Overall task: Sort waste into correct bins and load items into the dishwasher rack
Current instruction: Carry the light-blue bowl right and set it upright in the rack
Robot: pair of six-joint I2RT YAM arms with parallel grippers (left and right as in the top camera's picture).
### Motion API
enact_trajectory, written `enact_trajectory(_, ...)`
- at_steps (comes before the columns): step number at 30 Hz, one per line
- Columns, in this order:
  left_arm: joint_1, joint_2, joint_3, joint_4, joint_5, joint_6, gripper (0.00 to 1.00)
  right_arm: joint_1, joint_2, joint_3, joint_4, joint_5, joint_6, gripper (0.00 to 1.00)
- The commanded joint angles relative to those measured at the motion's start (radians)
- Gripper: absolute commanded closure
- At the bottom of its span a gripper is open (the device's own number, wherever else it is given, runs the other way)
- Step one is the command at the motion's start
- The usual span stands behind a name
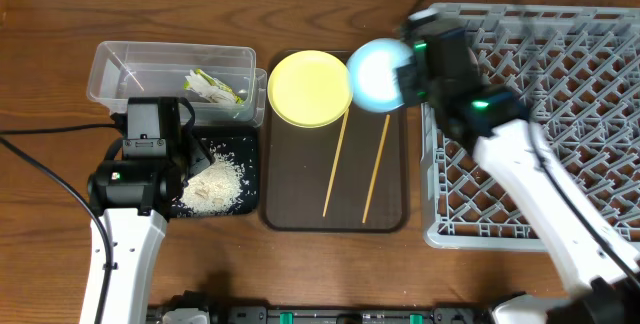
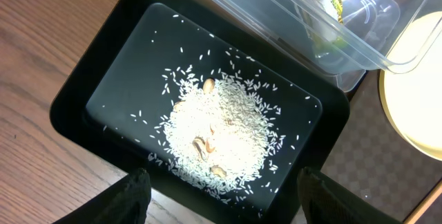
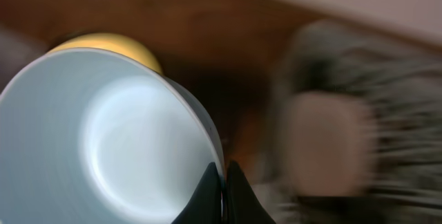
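The wooden table [image 1: 40, 24] bears clear tub [image 1: 130, 69]; black tray [image 2: 110, 79]; brown tray [image 1: 300, 184]; grey rack [image 1: 560, 54]

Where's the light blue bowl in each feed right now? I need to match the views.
Overhead: light blue bowl at top centre, just right of the yellow plate.
Left wrist: not in it.
Right wrist: fills the left half, right fingers pinching its rim at the bottom.
Shared landmark: the yellow plate, at the left wrist view's right edge and peeking over the bowl in the right wrist view.
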Motion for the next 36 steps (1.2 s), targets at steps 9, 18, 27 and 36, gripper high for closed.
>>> enact_trajectory(9,0.004,0.004,0.006,0.005,-0.008,-0.012,0.29,-0.245,0.011,0.002,0.298,0.581,-0.606,0.99)
enact_trajectory(18,0.004,0.004,0.006,0.004,-0.008,-0.012,0.29,-0.352,0.166,0.002,0.554,0.691,-0.772,0.99)
enact_trajectory(27,0.004,0.004,0.006,0.004,-0.008,-0.012,0.29,-0.373,0.333,0.002,0.648,0.687,-0.771,0.99)
enact_trajectory(36,0.004,0.004,0.006,0.003,-0.008,-0.012,0.29,-0.332,0.423,0.002,0.659,0.688,-0.750,0.99)
